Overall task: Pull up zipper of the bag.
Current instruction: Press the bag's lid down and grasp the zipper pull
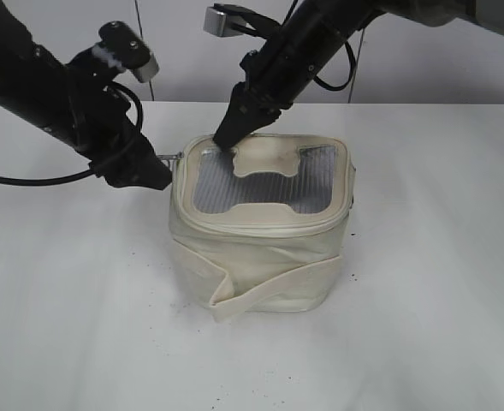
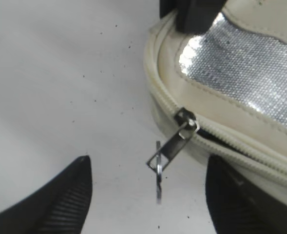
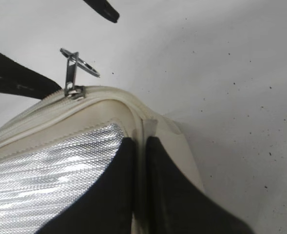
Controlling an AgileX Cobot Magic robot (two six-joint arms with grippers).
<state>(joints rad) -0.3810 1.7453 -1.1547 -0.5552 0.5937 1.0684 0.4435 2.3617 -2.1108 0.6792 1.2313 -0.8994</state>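
Observation:
The cream bag (image 1: 260, 248) stands mid-table, its grey ribbed window and bone-shaped patch facing up. The zipper (image 2: 187, 119) shows a silver slider at the bag's left corner, its ring pull (image 2: 159, 170) hanging outward. The track looks closed on one side of the slider and shows a dark gap on the other. My left gripper (image 2: 148, 163) is open, one finger on each side of the ring pull, not touching it. It sits at the bag's left corner (image 1: 162, 175). My right gripper (image 3: 139, 141) is shut on the bag's back-left top rim (image 1: 226, 141).
The bag's flat cream strap (image 1: 269, 287) wraps across its front. The white table (image 1: 423, 325) is dusted with small dark specks. The left gripper's fingers also show in the right wrist view (image 3: 16, 78), beyond the slider (image 3: 74, 90).

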